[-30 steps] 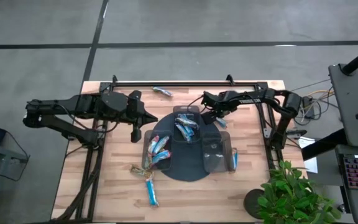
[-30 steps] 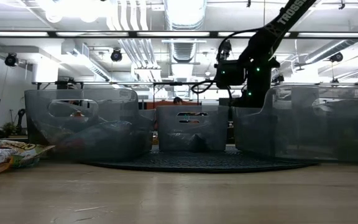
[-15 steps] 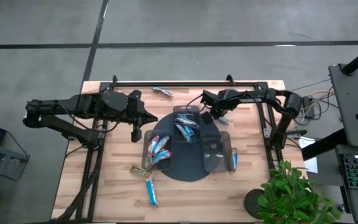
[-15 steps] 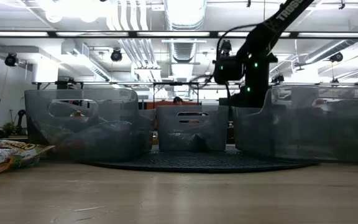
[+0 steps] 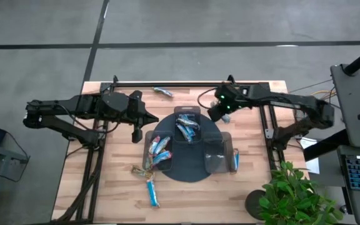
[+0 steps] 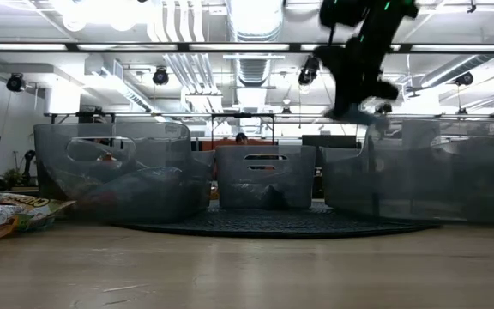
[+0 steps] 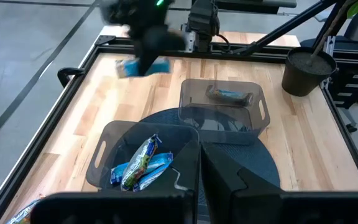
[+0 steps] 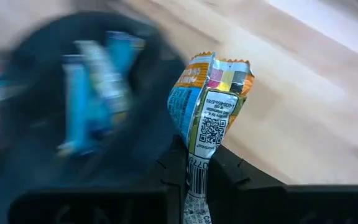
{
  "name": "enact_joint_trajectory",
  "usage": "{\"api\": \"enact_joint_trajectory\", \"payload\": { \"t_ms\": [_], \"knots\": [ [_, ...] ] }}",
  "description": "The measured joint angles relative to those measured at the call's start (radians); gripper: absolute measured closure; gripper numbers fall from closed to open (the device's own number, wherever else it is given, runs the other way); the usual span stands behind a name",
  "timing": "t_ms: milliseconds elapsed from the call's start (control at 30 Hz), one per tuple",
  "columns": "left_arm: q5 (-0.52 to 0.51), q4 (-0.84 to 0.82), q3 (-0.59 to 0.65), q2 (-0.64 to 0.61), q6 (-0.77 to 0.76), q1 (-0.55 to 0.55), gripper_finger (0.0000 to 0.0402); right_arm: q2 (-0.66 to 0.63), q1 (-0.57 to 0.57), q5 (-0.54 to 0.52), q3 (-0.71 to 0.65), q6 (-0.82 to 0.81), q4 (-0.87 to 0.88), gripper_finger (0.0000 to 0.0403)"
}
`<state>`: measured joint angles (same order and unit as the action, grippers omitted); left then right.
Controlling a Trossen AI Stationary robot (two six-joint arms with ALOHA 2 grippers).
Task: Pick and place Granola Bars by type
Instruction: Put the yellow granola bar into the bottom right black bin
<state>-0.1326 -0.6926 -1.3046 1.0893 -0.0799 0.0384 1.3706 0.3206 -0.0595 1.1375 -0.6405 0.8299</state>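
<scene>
The Granola Bars are small shiny wrapped bars. One blue-and-orange bar (image 8: 209, 112) is held in my right gripper (image 5: 215, 113), which is shut on it high above the table's far side, beside the far clear bin (image 5: 188, 125). More bars lie in the left bin (image 5: 158, 149) and the far bin. A single bar lies just right of the right bin (image 7: 229, 96). Loose bars lie flat on the table (image 5: 152, 190), (image 5: 163, 92). My left gripper (image 5: 149, 117) waits shut, left of the tray, holding nothing. My right gripper pinches the bar between its two fingers (image 8: 174, 167) at one end of the wrapper (image 8: 199, 163). The fingers slant down from the table's right. The bar's crimped other end (image 8: 225, 68) sticks out past the fingertips. The bar is lifted clear of the table (image 7: 143, 66).
A dark round tray (image 5: 189, 170) carries the three clear bins at the table's middle. A potted plant (image 5: 292, 197) stands at the near right corner. A dark rail (image 5: 186, 83) runs along the far edge. Bare wood lies between the tray and the far edge.
My right gripper has shut on a bar that lay on the table just right of the far bin. It has then risen steeply and tipped away from straight down, lifting the bar clear of the wood.
</scene>
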Motion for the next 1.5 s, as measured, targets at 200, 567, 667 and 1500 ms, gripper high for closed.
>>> {"api": "enact_joint_trajectory", "payload": {
  "t_ms": [200,567,667,1500],
  "knots": [
    [0.0,0.0,0.0,0.0,0.0,0.0,0.0402,-0.122,-0.193,0.011,-0.001,-0.074,0.005,0.0375],
    [0.0,0.0,0.0,0.0,0.001,-0.002,0.0402,-0.057,-0.432,-0.026,-0.009,-0.134,0.008,0.0375],
    [0.0,0.0,0.0,0.0,0.001,-0.002,0.0402,-0.001,-0.458,-0.026,-0.009,-0.113,0.008,0.0375],
    [0.0,0.0,0.0,0.0,-0.002,-0.002,0.0402,0.076,-0.467,0.008,-0.009,-0.121,0.042,0.0212]
  ]
}}
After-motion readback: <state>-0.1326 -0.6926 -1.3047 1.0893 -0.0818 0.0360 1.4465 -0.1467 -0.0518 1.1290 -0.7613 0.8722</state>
